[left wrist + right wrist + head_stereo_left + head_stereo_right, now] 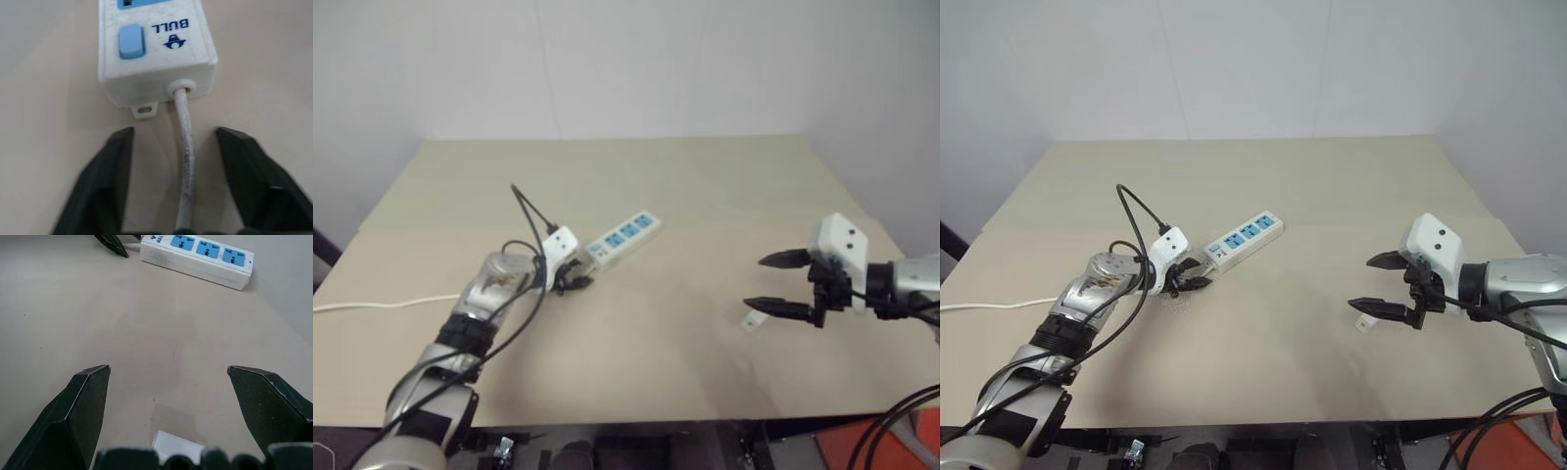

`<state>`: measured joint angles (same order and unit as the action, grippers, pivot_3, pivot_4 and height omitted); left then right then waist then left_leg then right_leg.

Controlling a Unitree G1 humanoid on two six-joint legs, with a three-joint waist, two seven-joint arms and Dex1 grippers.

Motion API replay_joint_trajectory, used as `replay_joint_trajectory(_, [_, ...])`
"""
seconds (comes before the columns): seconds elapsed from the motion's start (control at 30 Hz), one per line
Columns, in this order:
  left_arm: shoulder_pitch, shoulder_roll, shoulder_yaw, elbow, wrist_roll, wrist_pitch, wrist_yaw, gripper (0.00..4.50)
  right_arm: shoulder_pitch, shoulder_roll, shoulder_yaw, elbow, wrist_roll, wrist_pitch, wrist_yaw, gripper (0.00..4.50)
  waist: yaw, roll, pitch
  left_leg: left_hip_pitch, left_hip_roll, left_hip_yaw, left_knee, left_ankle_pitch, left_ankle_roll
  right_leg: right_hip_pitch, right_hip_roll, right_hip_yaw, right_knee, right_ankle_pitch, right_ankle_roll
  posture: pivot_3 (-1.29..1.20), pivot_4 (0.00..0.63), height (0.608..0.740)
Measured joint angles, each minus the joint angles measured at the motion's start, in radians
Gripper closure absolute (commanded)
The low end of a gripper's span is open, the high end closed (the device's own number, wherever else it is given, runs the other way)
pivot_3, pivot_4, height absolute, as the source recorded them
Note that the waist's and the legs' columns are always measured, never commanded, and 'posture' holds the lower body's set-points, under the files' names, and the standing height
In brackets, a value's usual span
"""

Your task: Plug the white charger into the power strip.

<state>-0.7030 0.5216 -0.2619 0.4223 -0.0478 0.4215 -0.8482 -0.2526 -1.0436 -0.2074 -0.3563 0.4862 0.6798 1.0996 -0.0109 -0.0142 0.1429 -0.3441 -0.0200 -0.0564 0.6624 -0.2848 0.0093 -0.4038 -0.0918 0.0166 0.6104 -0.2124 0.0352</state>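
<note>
- L hand at cord end of strip, fingers half-spread either side of cord, gripping nothing yet.
- Prob step: pin strip. Better to clamp body near switch, not cord; keep sockets clear.
- R hand wide, empty, hovering over charger on bench.
- Charger: small white block, lying flat nr right side, well apart from strip; prongs not visible, check orientation before pickup.
- Strip: white bar, three blue sockets, angled mid-bench.
</note>
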Motion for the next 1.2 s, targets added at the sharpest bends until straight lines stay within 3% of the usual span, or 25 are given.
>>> replay_joint_trajectory(0.2, [0.019, 0.004, 0.01, -0.019, 0.0, -0.003, -0.038, 4.45, 0.021, -0.003, -0.005, -0.005, 0.007, 0.0, -0.011, 0.0, -0.003, 0.0, 0.0, 0.0, 0.0, 0.0, 0.0, 0.0, 0.0, 0.0, 0.0, 0.0, 0.0, 0.0, 0.0, 0.0, 0.15, 0.74])
replay_joint_trajectory(0.53, [0.316, 0.169, 0.053, -0.238, -0.132, -0.337, -0.377, 4.48, 0.017, -0.011, -0.002, -0.001, 0.008, 0.0, -0.009, 0.0, 0.001, 0.0, 0.0, -0.003, 0.001, 0.001, 0.0, 0.0, 0.0, -0.003, -0.001, 0.001, -0.001, 0.0, 0.0, 0.0, 0.15, 0.74])
replay_joint_trajectory(0.67, [0.352, 0.214, 0.091, -0.241, -0.13, -0.4, -0.386, 3.33, 0.015, -0.011, 0.0, -0.001, 0.008, 0.0, -0.01, 0.0, 0.013, 0.0, 0.0, -0.002, 0.001, 0.001, 0.0, 0.0, 0.0, -0.002, 0.0, 0.0, -0.001, 0.0, 0.0, 0.0, 0.15, 0.74])
replay_joint_trajectory(1.0, [0.369, 0.176, 0.171, -0.277, -0.296, -0.392, -0.466, 0.08, 0.009, -0.011, 0.002, -0.001, 0.008, 0.0, -0.01, 0.0, 0.007, 0.0, 0.0, -0.002, 0.001, 0.001, 0.0, -0.001, 0.001, -0.002, 0.0, 0.0, -0.001, 0.0, 0.0, 0.0, 0.15, 0.74])
replay_joint_trajectory(1.2, [0.31, 0.033, 0.136, -0.143, -0.256, -0.485, -0.453, 0.04, -0.011, -0.011, 0.005, -0.005, 0.009, 0.003, -0.014, 0.0, 0.012, 0.0, 0.0, -0.001, 0.001, 0.001, 0.0, -0.001, 0.001, -0.001, 0.0, 0.0, -0.001, 0.0, 0.0, 0.0, 0.15, 0.74])
